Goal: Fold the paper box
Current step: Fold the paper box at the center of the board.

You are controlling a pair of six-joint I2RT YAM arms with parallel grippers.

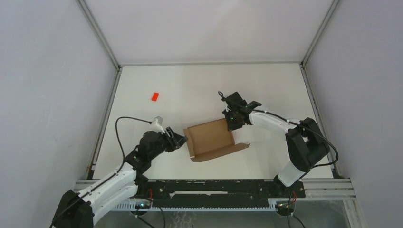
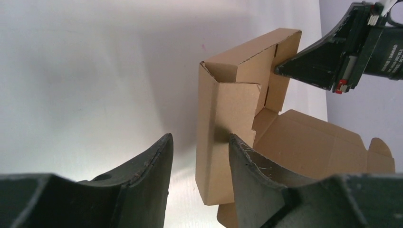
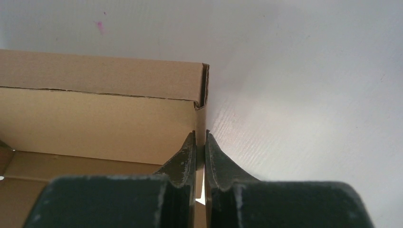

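The paper box [image 1: 209, 137] is brown cardboard, partly formed, with raised walls and a flat flap lying toward the front right. My left gripper [image 1: 183, 140] is at the box's left end and stands open. In the left wrist view the upright end wall [image 2: 228, 109] rises just beyond the left gripper [image 2: 199, 140], and the right finger [image 2: 240, 156] rests against its face. My right gripper [image 1: 232, 121] is at the far right corner. In the right wrist view the right gripper [image 3: 200, 142] is shut on the thin edge of the box wall [image 3: 95, 123].
A small red block [image 1: 154, 96] lies on the white table at the far left. Grey enclosure walls and metal frame rails [image 1: 107, 118] border the table on the left, the right and the back.
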